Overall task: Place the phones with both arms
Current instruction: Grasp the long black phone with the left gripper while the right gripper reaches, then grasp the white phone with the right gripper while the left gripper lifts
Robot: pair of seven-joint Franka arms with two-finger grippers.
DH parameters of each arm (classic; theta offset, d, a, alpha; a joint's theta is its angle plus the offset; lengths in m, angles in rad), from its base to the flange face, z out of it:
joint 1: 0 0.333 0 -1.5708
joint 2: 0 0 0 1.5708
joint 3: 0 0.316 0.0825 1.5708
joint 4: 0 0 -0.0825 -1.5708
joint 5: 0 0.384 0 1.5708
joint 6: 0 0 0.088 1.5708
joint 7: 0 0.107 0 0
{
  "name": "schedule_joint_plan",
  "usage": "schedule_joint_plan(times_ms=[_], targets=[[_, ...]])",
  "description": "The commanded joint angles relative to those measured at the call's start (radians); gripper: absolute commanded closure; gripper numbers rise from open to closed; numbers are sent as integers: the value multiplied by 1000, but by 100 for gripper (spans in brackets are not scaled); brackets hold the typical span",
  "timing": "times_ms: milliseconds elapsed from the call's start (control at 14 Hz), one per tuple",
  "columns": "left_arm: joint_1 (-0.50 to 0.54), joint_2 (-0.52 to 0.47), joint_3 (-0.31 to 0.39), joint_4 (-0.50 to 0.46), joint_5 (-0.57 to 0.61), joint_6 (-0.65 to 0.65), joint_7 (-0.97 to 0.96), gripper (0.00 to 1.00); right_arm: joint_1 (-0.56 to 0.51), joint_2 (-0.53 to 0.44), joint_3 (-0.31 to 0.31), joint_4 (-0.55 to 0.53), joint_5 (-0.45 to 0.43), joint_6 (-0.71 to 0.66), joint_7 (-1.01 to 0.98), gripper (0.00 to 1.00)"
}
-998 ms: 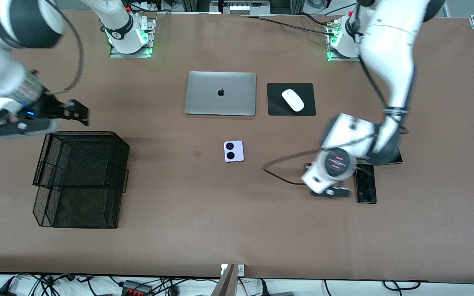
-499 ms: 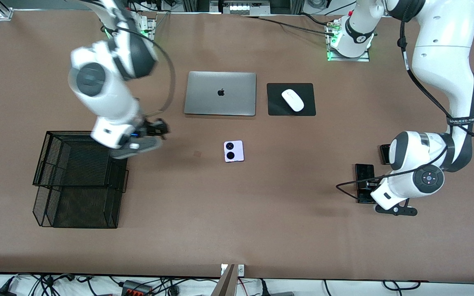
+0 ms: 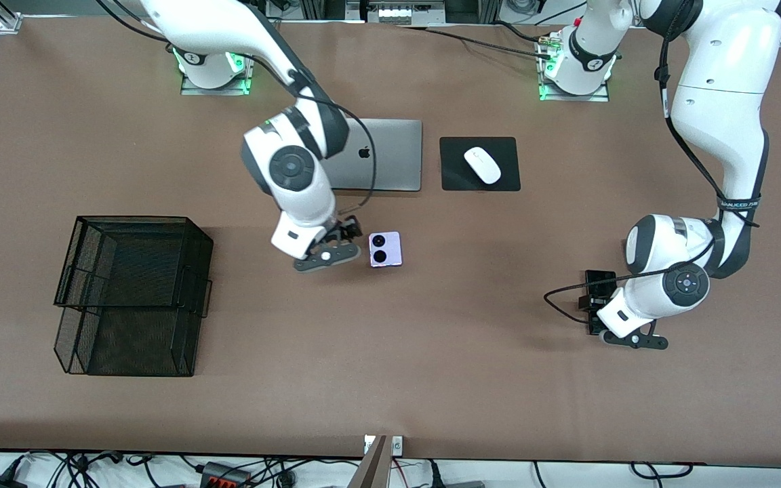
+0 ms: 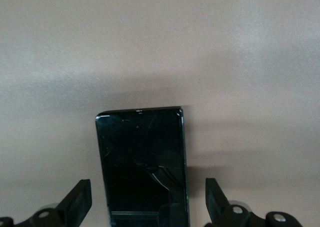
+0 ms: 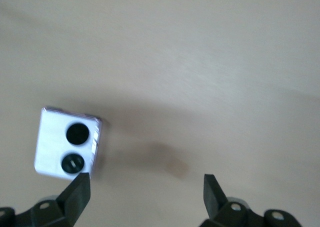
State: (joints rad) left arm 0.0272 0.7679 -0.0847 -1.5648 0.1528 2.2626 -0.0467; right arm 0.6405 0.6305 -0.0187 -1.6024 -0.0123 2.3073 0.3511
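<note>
Right now both grippers are spread wide w/ nothing between the fingers. The left gripper (image 3: 597,308) hangs low over the long black slab (image 3: 598,283), its fingertips (image 4: 80,199) straddling the slab's long sides w/o touching, per the left wrist view. The right gripper (image 3: 344,238) sits just beside the white-lilac phone (image 3: 385,249), toward the right arm's end of the table; in the right wrist view the phone (image 5: 68,143) lies off to one finger's side, not centred in the gap, so it needs a small shift before closing.

Handling, as a guess: both are stiff, flat, fairly light, w/ smooth glassy faces, so prob. slippery. The slab's screen (image 4: 142,162) looks cracked, so treat as fragile; pinch across the narrow width on the side edges, near mid-length so it doesn't tip. The white-lilac one is squarish and thicker, so it should be easier; grip two parallel edges, avoid the two lenses.

The squarish black phone isn't visible; the left arm may cover it. The wire basket (image 3: 134,291) stands at the right arm's end of the table. The laptop (image 3: 390,156) and mouse (image 3: 482,165) lie farther from the front camera, not involved.
</note>
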Motion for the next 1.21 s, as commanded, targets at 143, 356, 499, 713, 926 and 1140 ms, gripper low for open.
schedule_joint_plan(times_ms=[143,356,499,713,926,1140], targets=[[46,4,-27,-23,-16,15,44,0,85,132,-12,114,3,55,190,0],[48,19,-30,-24,-18,15,44,0,117,182,-12,165,3,61,285,0],[48,24,-36,-24,-19,15,42,0,133,212,-12,183,0,63,301,0],[53,31,-40,-24,-18,15,42,0,137,233,-13,185,-5,81,301,0],[54,27,-40,-21,-18,9,44,63,139,245,-13,186,-3,101,304,0],[53,19,-40,-9,-18,-1,39,75,142,264,-13,190,-5,127,324,0]])
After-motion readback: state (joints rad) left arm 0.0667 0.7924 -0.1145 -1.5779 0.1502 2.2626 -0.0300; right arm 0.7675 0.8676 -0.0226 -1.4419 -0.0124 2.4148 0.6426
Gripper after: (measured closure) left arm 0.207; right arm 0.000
